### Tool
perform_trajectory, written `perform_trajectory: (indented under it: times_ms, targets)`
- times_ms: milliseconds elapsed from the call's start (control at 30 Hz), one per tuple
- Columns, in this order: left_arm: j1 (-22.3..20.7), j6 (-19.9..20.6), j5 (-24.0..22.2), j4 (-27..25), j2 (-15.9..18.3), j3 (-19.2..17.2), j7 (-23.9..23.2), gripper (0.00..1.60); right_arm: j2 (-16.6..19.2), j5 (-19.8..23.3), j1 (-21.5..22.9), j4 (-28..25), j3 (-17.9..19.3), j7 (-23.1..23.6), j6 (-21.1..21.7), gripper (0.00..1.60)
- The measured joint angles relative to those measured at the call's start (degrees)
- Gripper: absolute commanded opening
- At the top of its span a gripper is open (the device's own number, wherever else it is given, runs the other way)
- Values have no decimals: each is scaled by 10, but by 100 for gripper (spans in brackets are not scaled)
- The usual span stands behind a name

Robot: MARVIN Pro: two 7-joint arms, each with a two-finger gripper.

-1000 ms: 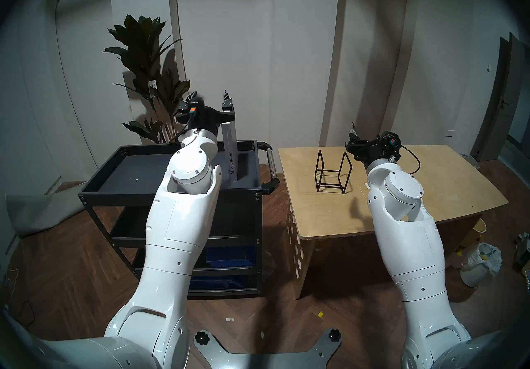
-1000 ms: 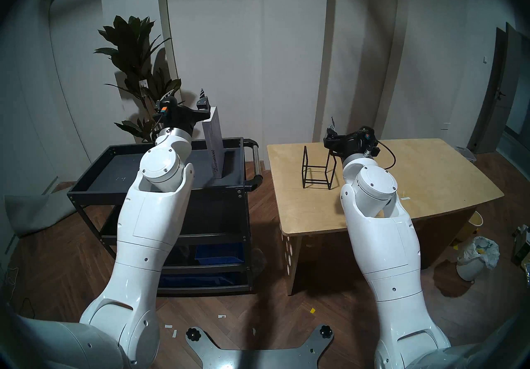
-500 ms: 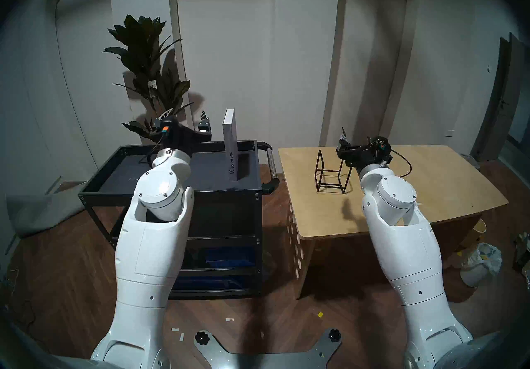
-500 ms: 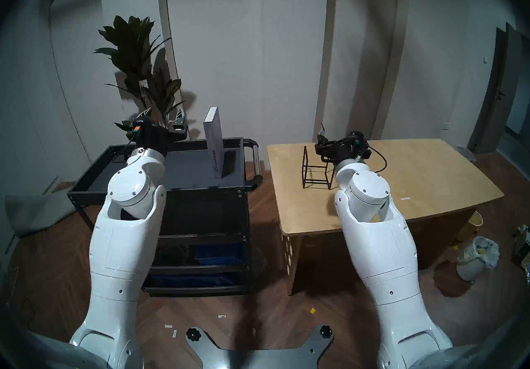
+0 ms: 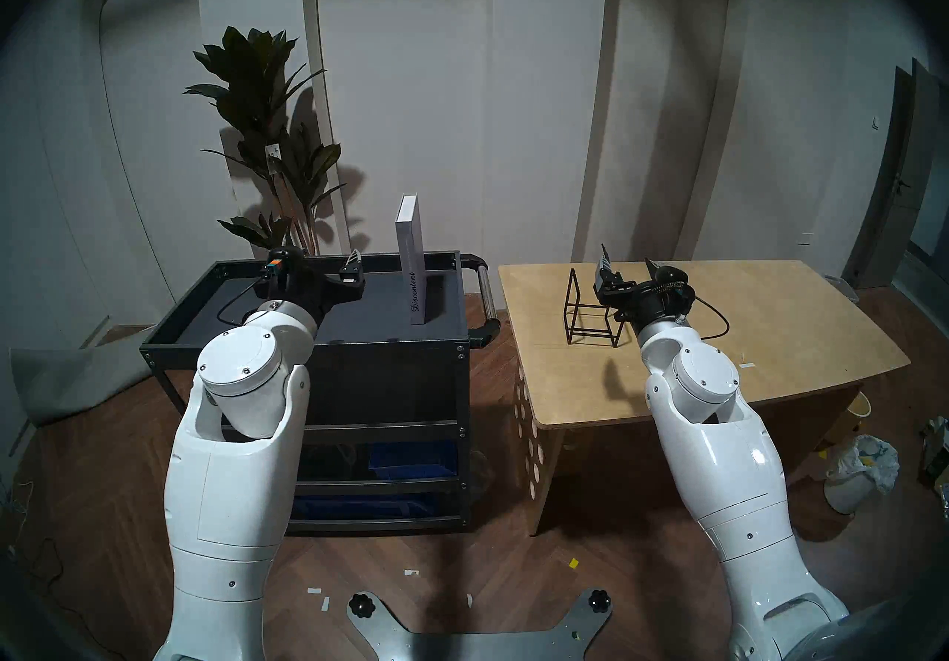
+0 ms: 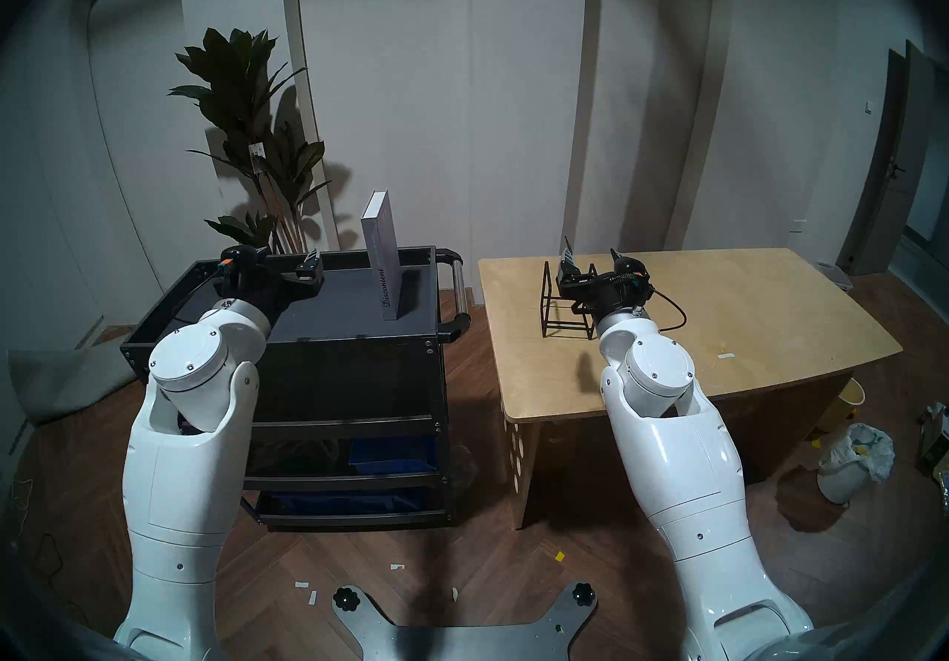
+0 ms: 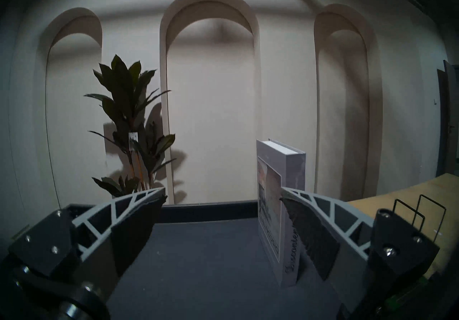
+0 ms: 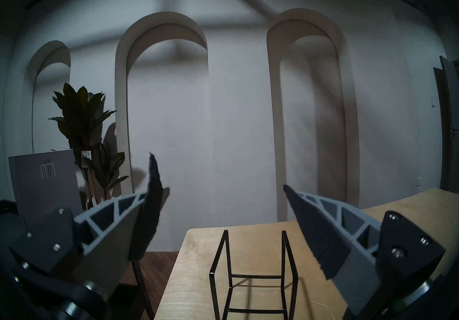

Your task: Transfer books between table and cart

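A pale grey book stands upright by itself on the black cart, near the right end of the top tray; its spine faces me. My left gripper hovers well above the tray to the left of the book, open and holding nothing. In the left wrist view the book shows partly behind the right finger. My right gripper is open and empty above the plywood table, near the black wire rack. The book's back cover shows in the right wrist view.
A tall plant stands behind the cart. The cart's push handle faces the table across a narrow gap. Blue bins sit on the lower shelves. A white bagged bin is on the floor at right.
My left gripper has dropped from beside the book's top and pulled back left over the tray; the book stays standing. My right gripper has sunk and shifted left toward the rack.
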Motion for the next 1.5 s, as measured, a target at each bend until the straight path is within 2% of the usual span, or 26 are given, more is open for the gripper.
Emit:
perform_trajectory:
  times_ms: [100,200,367,500,900,1500]
  targets:
    - [7,-7,-3,0,2,-1,-6,160,-3,9,4,23,4,12,-24,160]
    - [13,-32,-3,1,2,-1,-7,160,-5,16,10,41,4,22,-36,160]
    - [17,-68,7,8,0,5,-4,160,-7,20,21,50,2,31,-41,160]
    - [16,-82,15,17,-2,11,3,160,-8,20,29,52,-3,33,-42,160]
    - [11,-91,27,36,-3,18,17,160,-11,-3,38,56,-22,10,-27,160]
    - [10,-94,28,37,0,17,15,160,-11,-9,39,56,-21,3,-27,160]
